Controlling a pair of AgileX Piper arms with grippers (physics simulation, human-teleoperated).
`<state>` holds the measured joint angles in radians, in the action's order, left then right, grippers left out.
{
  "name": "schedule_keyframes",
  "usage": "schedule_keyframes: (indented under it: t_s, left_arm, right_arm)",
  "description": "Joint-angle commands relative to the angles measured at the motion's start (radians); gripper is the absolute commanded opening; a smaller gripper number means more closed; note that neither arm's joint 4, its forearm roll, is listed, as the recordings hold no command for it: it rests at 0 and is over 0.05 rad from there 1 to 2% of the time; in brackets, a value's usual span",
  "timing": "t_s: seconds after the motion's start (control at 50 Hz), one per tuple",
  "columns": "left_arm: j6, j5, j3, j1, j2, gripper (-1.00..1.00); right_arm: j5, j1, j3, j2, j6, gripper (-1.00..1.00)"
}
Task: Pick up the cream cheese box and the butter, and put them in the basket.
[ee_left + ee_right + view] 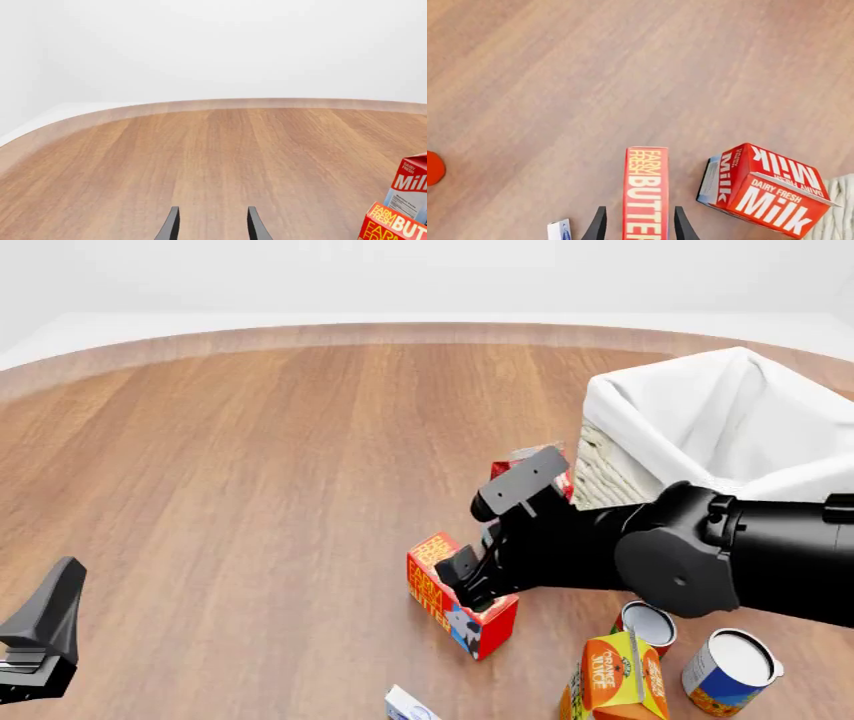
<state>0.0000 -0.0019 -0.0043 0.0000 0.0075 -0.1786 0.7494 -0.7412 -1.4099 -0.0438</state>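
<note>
The butter (646, 195), a red-orange box with yellow lettering, lies on the wooden table between the fingers of my right gripper (639, 209). The gripper is open, with a small gap on each side of the box. The front view shows the same gripper (470, 582) low over the butter (430, 585). The cream cheese box (407, 706) lies at the near edge, only partly in view, and also shows beside the fingers as the cream cheese box (559, 231). The basket (627, 405) stands at the right. My left gripper (40, 640) hangs open and empty at the near left, seen as (212, 225).
A red-white milk carton (534, 462) stands just behind the right gripper, against the basket's wall. An orange juice carton (621, 675) and two cans (647, 625) (727, 670) sit at the near right. Bare wood stretches across the left and far side.
</note>
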Motion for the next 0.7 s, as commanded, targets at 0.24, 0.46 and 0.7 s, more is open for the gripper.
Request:
schedule_keyframes:
  t_s: [0.24,0.46,0.7]
  left_arm:
    - [0.000,0.000,0.000,0.000,0.000,1.00]
    - [0.000,0.000,0.000,0.000,0.000,1.00]
    - [0.000,0.000,0.000,0.000,0.000,1.00]
  right_arm:
    - [0.042,-0.007,0.046,-0.013,-0.019,1.00]
    - [0.061,-0.008,0.059,-0.016,-0.023,1.00]
    - [0.085,-0.004,0.082,-0.027,-0.044,1.00]
